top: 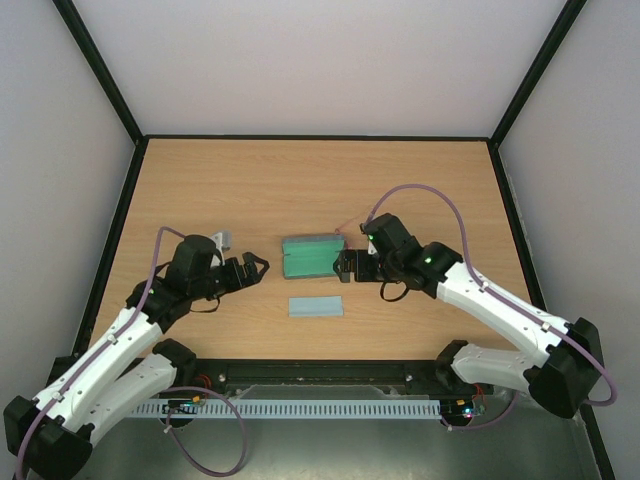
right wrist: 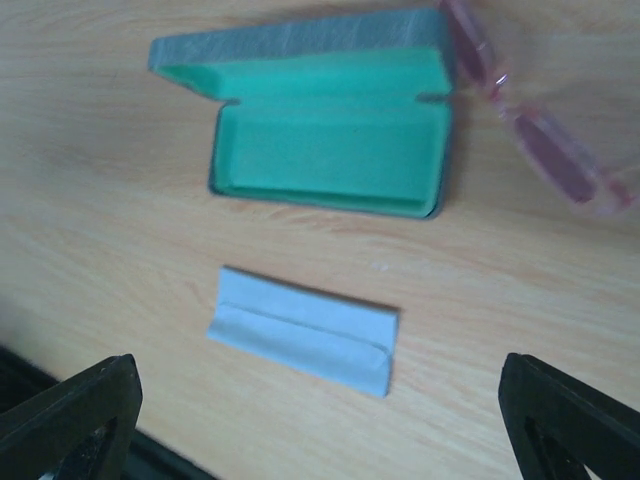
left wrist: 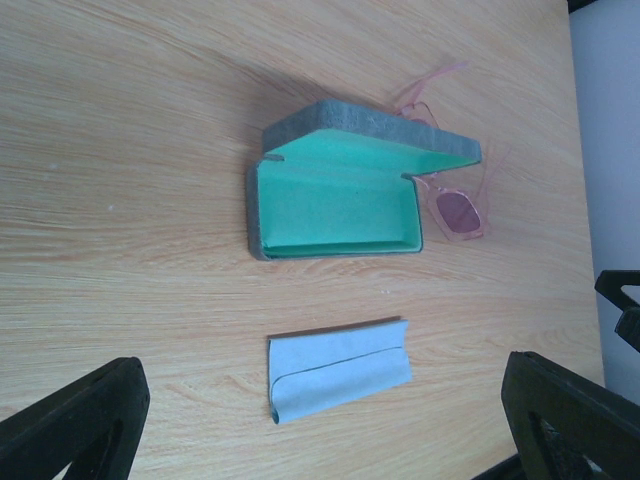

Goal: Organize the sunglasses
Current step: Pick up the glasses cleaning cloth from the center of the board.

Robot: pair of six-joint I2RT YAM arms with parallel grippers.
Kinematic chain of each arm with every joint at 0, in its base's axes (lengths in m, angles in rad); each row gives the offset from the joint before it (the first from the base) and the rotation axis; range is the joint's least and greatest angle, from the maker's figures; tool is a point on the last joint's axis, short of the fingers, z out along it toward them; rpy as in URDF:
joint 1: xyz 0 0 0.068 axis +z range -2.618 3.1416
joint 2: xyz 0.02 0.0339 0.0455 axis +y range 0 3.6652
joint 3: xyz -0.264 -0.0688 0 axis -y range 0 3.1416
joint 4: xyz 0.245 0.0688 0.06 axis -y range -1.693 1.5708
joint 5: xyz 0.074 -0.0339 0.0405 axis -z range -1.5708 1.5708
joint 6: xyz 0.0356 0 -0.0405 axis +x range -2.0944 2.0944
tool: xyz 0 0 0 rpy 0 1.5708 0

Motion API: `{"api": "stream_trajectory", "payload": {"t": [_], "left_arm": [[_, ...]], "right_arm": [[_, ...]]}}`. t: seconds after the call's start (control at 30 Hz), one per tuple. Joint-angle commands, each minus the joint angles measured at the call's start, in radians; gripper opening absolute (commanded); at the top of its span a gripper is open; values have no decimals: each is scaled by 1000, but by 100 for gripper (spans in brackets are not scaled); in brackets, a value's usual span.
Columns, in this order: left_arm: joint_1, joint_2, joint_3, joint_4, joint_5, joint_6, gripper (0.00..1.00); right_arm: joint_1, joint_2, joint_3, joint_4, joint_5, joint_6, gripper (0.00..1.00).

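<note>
left wrist cam: sunglasses (left wrist: 458,212) half hidden behind the open case (left wrist: 340,205). right wrist cam: they're blurry, clipped by the top edge.

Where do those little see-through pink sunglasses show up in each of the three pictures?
Top external: only a thin pink sliver of the translucent pink sunglasses shows, just right of the open grey oblong case with green lining.
Left wrist: upper right, past the case's right end, one lens clear.
Right wrist: top right corner, blurred.
Shared landmark: that open case, beside them in every view.
</note>
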Motion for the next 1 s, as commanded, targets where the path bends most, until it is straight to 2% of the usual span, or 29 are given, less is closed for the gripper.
{"api": "stream_trajectory", "payload": {"t": [0.0, 0.13, 0.3, 0.37, 0.4, 0.47, 0.5, 0.6, 0.77, 0.9, 0.97], "left_arm": [[-3, 1, -18, 29, 94, 22, 99], [-3, -12, -24, 32, 128, 39, 99], [-3, -26, -42, 24, 123, 46, 99], [-3, -34, -79, 75, 141, 17, 99], [-3, -38, -105, 103, 152, -3, 99], [-3, -42, -149, 162, 163, -37, 99], [-3, -39, -167, 186, 163, -55, 99], [-3, -4, -181, 212, 165, -66, 99], [-2, 42, -139, 159, 132, -29, 99], [-2, 61, -110, 127, 104, -15, 99], [0, 63, -108, 128, 101, -19, 99]], "right_arm": [[-3, -55, -78, 4, -194, 43, 99], [-3, -70, -120, 0, -245, 12, 99], [-3, -138, -142, 17, -207, -37, 99], [-3, -149, -162, 32, -192, -15, 91], [-4, -146, -180, 35, -173, -4, 82], [-2, -117, -204, 14, -117, 36, 58], [-2, -94, -213, 8, -101, 49, 54], [25, -28, -230, 1, -42, 72, 54], [115, 76, -203, -28, 90, 107, 53], [153, 158, -163, -39, 138, 126, 48], [162, 193, -143, -46, 168, 133, 42]]}}
